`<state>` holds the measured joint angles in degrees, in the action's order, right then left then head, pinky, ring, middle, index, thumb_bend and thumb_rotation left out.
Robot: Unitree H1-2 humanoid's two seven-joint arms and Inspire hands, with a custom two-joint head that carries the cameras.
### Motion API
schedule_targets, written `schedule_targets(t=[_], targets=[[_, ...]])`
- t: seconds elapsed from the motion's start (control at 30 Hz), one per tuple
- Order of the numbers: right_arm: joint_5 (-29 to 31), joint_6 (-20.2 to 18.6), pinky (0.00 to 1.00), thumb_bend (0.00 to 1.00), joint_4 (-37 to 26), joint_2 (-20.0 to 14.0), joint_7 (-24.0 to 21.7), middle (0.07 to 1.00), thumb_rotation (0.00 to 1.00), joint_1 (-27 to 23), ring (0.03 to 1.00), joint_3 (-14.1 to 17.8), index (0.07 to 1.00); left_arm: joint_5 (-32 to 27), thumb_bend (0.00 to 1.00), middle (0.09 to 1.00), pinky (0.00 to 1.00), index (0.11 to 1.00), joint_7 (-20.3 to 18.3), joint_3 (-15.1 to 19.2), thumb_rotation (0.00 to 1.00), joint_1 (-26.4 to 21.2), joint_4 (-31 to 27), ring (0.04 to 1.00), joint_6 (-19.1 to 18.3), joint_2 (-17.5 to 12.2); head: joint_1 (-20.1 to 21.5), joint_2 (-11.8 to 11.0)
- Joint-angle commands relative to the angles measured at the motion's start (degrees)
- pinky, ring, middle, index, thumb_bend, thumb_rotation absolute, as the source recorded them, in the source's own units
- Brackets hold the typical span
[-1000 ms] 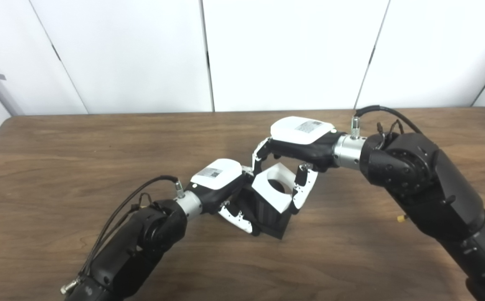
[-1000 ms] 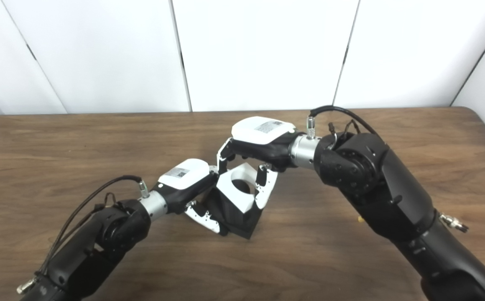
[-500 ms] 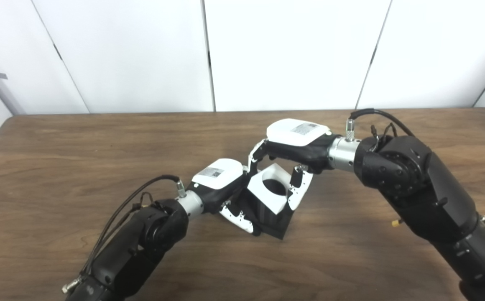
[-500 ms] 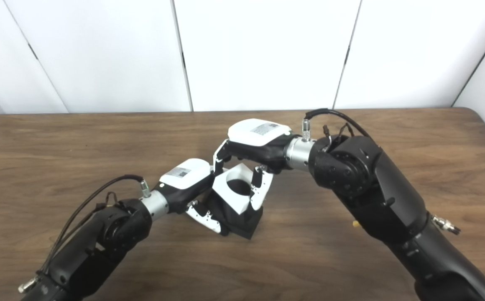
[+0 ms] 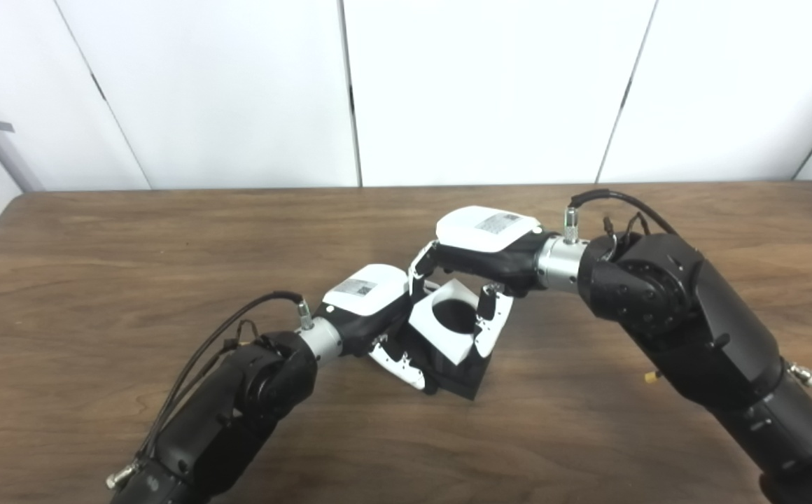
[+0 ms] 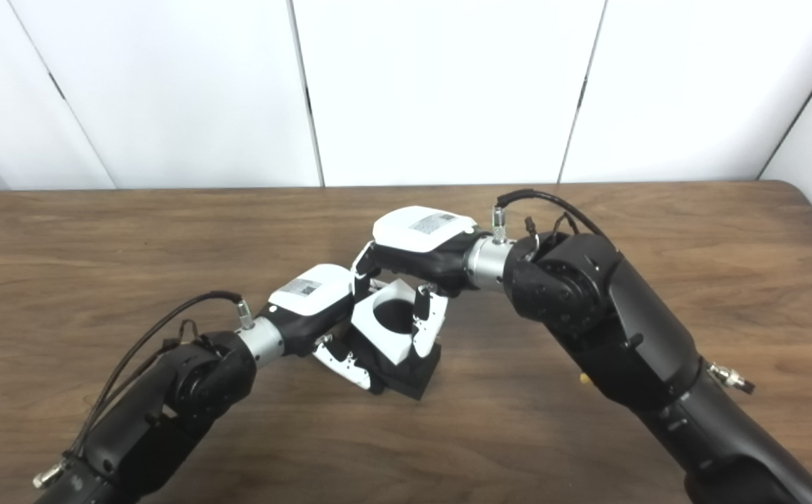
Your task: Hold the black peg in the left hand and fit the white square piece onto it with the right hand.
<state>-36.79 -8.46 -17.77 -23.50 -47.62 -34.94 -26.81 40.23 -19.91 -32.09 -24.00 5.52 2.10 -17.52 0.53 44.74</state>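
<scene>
At the middle of the table, my left hand (image 5: 378, 315) is shut on the black peg (image 5: 458, 374), a dark ribbed block whose base rests on the wood. My right hand (image 5: 479, 262) comes in from the right and is shut on the white square piece (image 5: 448, 325), with fingers on its two sides. The piece has a round hole and sits tilted over the top of the peg; the peg's top is hidden under it. In the right eye view the white square piece (image 6: 388, 325) covers most of the black peg (image 6: 413, 374).
The brown wooden table (image 5: 98, 280) stretches wide on both sides of the hands. White wall panels (image 5: 483, 84) stand behind its far edge. My right forearm (image 5: 693, 336) and left forearm (image 5: 238, 392) lie low over the near part.
My right hand has carried the white piece down and to the left, lower over the black peg. The left hand and the peg have stayed in place.
</scene>
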Motion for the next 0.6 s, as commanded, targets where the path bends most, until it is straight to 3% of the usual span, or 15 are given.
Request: schedule_targets(t=[0.0, 0.23, 0.27, 0.33, 0.4, 0.57], targets=[[0.5, 1.7, 0.68, 0.52, -0.1, 0.9, 0.0, 0.742, 0.13, -1.5, 0.771, -1.0, 0.479, 1.9, 0.53, 0.862, 0.84, 0.484, -4.2, -2.0, 0.07, 1.0, 2.4, 0.861, -2.5, -0.1, 0.0, 0.1], [0.3, 0.3, 0.67, 0.52, 0.1, 0.4, -1.4, 0.75, 0.15, -1.4, 0.768, -1.3, 0.489, 1.5, 0.53, 0.86, 0.85, 0.483, -4.0, -1.8, 0.07, 1.2, 2.3, 0.877, -2.1, -0.1, 0.0, 0.4], [0.2, -0.1, 0.66, 0.74, 0.2, 0.2, -1.8, 0.76, 0.21, -1.5, 0.77, -1.4, 0.588, 1.5, 0.53, 0.861, 0.86, 0.483, -4.1, -1.7, 0.07, 1.2, 2.2, 0.878, -2.2, -0.2, 0.1, 0.4], [0.0, -0.5, 0.66, 0.88, 0.3, -0.1, -2.6, 0.782, 0.27, -1.7, 0.777, -1.5, 0.69, 1.4, 0.53, 0.86, 0.86, 0.483, -4.0, -1.7, 0.07, 1.3, 2.2, 0.874, -2.2, -0.2, 0.2, 0.4], [0.1, -0.5, 0.65, 0.95, 0.3, -0.3, -2.7, 0.8, 0.29, -1.7, 0.781, -1.4, 0.742, 1.4, 0.53, 0.859, 0.86, 0.483, -4.2, -1.6, 0.07, 1.3, 2.1, 0.877, -2.4, -0.2, 0.1, 0.5], [0.2, -0.7, 0.65, 0.97, 0.2, -0.8, -2.9, 0.824, 0.29, -1.7, 0.79, -1.2, 0.76, 1.4, 0.53, 0.864, 0.86, 0.484, -4.6, -1.6, 0.07, 1.2, 1.8, 0.882, -2.6, -0.4, 0.3, 0.6]])
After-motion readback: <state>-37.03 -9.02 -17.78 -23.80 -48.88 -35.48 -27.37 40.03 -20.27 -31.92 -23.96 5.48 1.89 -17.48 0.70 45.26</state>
